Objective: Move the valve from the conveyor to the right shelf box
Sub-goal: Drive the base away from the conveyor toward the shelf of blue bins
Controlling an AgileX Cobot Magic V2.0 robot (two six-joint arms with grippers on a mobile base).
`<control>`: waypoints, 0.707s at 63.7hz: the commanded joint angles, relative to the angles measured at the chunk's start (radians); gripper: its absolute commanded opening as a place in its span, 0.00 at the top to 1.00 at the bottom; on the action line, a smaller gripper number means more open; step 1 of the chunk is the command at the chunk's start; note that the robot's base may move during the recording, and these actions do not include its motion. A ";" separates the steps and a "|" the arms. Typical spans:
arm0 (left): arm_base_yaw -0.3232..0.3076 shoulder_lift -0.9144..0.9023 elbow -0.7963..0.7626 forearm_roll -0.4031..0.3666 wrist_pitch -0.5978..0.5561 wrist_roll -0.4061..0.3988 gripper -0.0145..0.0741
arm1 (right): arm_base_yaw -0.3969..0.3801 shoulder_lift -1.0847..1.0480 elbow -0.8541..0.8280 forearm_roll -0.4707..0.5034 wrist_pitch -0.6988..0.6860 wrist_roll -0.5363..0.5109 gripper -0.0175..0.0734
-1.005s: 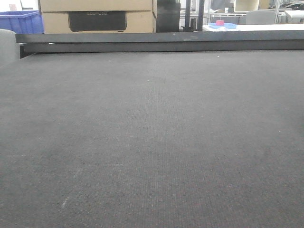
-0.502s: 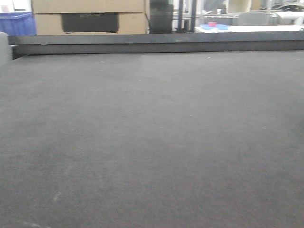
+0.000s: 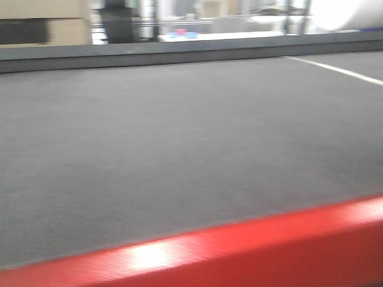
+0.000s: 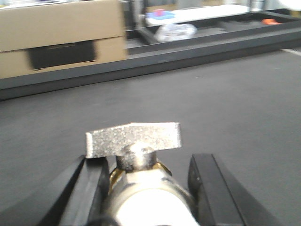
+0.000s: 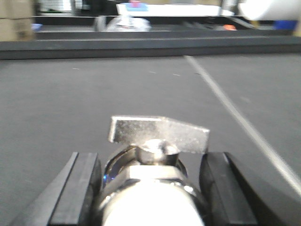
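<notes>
Facing the conveyor [image 4: 235, 103], a valve [image 4: 134, 139] is gripped between the left fingers [image 4: 91, 188] and a second valve [image 5: 160, 134] between the right fingers [image 5: 82, 188]. A red edge [image 3: 239, 251] is seen nearest the front camera; whatever it holds is hidden.

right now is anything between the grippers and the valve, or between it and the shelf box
Nothing at the grip: the left gripper and right gripper each hold a valve between their fingers. The shelf box can't be made out, so that path cannot be judged; what shows ahead is the conveyor and its dark rail.
</notes>
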 commanded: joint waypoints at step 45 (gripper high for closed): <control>-0.005 -0.008 -0.007 -0.008 -0.057 -0.004 0.96 | 0.001 -0.009 -0.018 -0.006 -0.083 -0.002 0.98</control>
